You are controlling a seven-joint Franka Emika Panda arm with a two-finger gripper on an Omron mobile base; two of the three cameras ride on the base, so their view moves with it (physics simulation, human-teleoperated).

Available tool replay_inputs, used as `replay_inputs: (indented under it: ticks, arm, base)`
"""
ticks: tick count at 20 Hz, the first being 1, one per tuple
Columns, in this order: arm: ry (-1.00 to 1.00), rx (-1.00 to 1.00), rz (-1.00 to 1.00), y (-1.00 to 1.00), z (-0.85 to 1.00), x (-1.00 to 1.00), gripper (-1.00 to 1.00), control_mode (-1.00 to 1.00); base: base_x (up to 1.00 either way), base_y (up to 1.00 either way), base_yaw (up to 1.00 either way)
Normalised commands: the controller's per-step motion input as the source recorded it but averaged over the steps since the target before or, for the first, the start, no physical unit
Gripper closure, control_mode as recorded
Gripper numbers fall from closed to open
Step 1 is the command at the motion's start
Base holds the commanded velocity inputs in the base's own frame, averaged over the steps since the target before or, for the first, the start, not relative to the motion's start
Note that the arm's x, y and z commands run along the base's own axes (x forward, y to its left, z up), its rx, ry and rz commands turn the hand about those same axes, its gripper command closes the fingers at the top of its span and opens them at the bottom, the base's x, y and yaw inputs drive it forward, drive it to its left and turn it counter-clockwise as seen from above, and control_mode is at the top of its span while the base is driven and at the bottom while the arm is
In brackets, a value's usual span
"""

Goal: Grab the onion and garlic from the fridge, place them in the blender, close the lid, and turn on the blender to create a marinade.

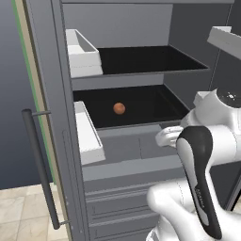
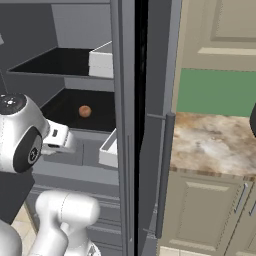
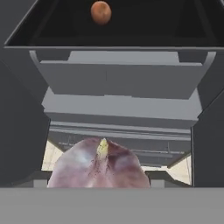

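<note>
The fridge (image 1: 56, 94) stands open. The onion (image 1: 119, 108) (image 2: 85, 111) (image 3: 101, 12), a small orange-brown ball, rests on the lower black shelf (image 1: 150, 101). In the hand view the garlic (image 3: 98, 168), a pinkish bulb with a pale pointed tip, sits right at the hand and covers the fingertips. It hangs in the air in front of the grey drawers, off any shelf. My gripper (image 1: 162, 137) (image 2: 62, 141) is below and in front of the onion's shelf, shut on the garlic. The blender and the lid are out of view.
White door bins (image 1: 87, 134) (image 2: 109, 150) jut from the open door, with its dark bar handle (image 1: 40, 169). Grey drawers (image 3: 118, 78) lie under the shelf. To the right, a marble counter (image 2: 215, 145) carries a dark shape (image 2: 253, 120) cut off by the frame edge.
</note>
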Motion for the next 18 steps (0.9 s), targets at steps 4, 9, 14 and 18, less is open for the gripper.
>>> replay_inputs:
  ticks: [4,9,14,18]
  arm:
    - [0.00,0.00,0.00,0.00,0.00,-0.23,1.00,1.00]
    - [0.00,0.00,0.00,0.00,0.00,0.00,1.00,1.00]
    - [0.00,0.00,0.00,0.00,0.00,0.00,1.00,1.00]
    - [0.00,0.00,0.00,0.00,0.00,0.00,1.00,1.00]
  base:
    - [-0.12,0.00,0.00]
    - [-0.78,-0.03,0.02]
    - [-0.49,0.00,0.30]
    - [-0.58,-0.07,0.66]
